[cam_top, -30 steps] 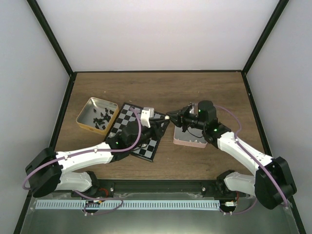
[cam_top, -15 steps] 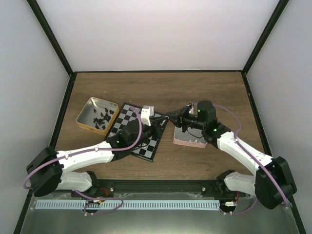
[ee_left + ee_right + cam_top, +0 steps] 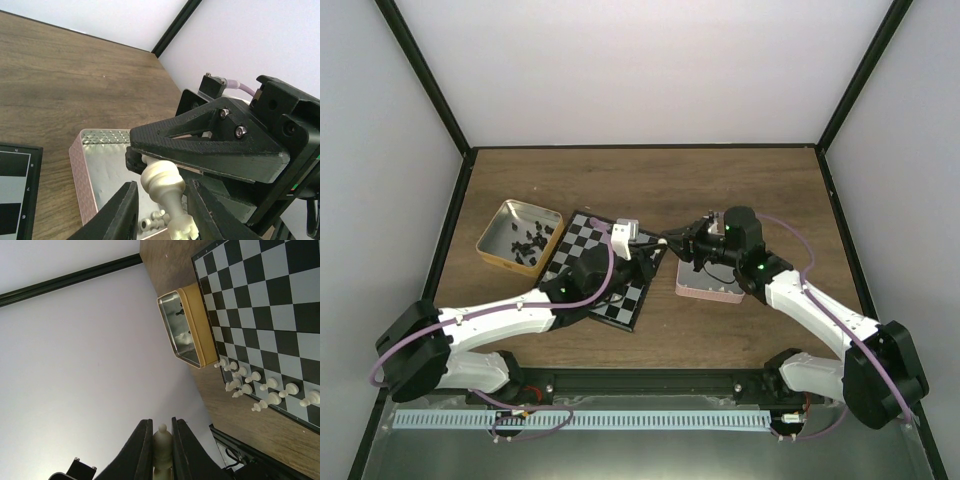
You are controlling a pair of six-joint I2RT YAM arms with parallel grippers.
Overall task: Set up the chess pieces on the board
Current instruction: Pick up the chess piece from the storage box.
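My right gripper [image 3: 161,427] is shut on a cream-white chess piece [image 3: 162,445], clamped near its rounded top. In the left wrist view the same piece [image 3: 162,177] hangs from the right gripper's black fingers [image 3: 200,135] above the pink tin [image 3: 100,160]. My left gripper [image 3: 162,187] flanks the piece's stem, with a gap showing beside its left finger. In the top view both grippers meet just right of the board [image 3: 582,243], at the left gripper [image 3: 655,247]. Several white pieces [image 3: 260,390] stand in rows along one edge of the board [image 3: 260,300].
A gold tin [image 3: 496,250] with several black pieces lies left of the board. The pink tin [image 3: 705,292] to its right holds a few loose pale pieces [image 3: 152,220]. Dark frame rails border the wooden table.
The left gripper's jaws have narrowed around the piece that the right gripper holds. Both arms have stayed nearly in place.
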